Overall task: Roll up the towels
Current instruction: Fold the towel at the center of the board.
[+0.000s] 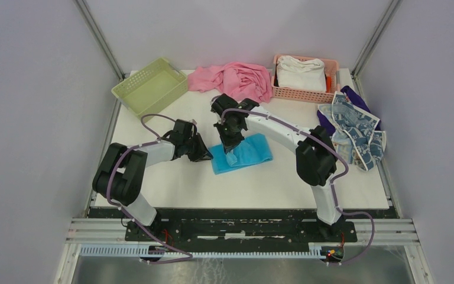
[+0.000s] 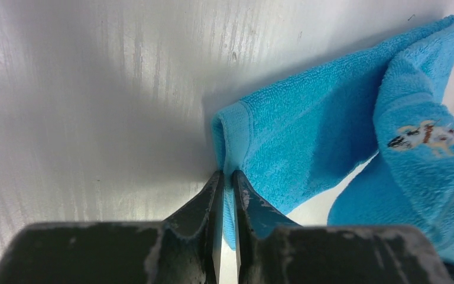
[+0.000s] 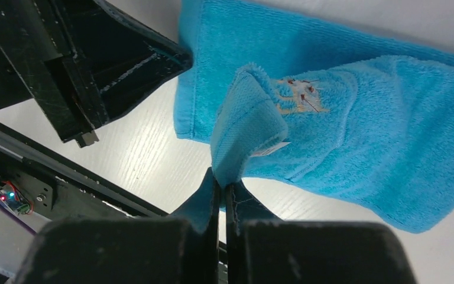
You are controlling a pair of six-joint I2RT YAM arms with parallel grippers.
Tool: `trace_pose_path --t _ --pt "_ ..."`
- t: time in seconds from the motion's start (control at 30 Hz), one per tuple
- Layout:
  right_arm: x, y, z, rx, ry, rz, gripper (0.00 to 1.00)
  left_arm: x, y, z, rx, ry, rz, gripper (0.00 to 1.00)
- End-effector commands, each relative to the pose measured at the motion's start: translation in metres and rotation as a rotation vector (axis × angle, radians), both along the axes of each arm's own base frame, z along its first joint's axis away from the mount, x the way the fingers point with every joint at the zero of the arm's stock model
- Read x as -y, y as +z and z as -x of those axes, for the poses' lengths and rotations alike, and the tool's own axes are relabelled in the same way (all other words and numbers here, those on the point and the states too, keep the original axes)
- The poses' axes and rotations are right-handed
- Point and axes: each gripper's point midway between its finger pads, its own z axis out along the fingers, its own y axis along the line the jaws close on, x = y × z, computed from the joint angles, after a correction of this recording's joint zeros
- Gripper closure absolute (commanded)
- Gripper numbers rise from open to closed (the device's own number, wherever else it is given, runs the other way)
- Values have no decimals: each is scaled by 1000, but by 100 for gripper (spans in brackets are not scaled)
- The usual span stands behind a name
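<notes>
The blue towel [image 1: 253, 152] lies near the table's [image 1: 171, 177] middle. Your left gripper [image 2: 226, 180] is clamped on the hem at the towel's 9 o'clock edge. Your right gripper [image 3: 221, 188] is pinched on a lifted corner just beside it. Hold both pinches firm. Carry the raised end low towards 9 o'clock, with both hands level, so the roll starts tight rather than skewed.

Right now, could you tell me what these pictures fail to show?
Top view: left part of blue towel, hidden under left arm and right arm.
Top view: pink basket contents, covered by white cloth.
Top view: purple cloth, mostly under printed towel.
Left wrist: towel's embroidery, too blurred to identify.
</notes>
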Motion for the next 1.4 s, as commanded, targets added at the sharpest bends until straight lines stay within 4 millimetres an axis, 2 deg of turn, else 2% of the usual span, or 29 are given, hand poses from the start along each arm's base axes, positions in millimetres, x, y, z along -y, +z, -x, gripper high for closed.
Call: trace_pose_path --t 0.0,0.23,0.33,0.4,0.57,0.7,0.77,0.9,1.0,1.07,1.2,1.37 --pt "-22 7 4 -6 18 -34 96 5 -5 1 -7 -5 10 82" --pt "-33 -16 5 -35 13 -22 92 6 -6 3 -11 -9 9 83" --pt "-40 -20 3 -41 12 -39 85 6 -7 3 -12 -9 9 83" --pt "-45 -21 6 -59 23 -57 77 6 -7 3 -12 -9 8 83" --pt "-44 2 2 2 49 -104 58 1 -6 3 -6 6 -14 81" --pt "-21 31 -6 93 43 -136 52 -8 -3 2 6 38 -57 77" --pt "-2 36 -12 129 19 -152 52 -13 0 1 16 57 -82 75" --pt "41 33 -24 154 -55 -226 51 -27 6 1 39 109 -136 65" --pt "72 24 -31 131 -125 -322 52 -38 16 1 66 148 -171 52" --pt "87 12 -27 115 -151 -367 52 -43 25 2 89 167 -187 47" --pt "96 11 -25 128 -161 -471 52 -44 52 3 161 174 -189 41" --pt "96 10 -29 133 -176 -590 53 -13 86 5 245 116 -129 40"
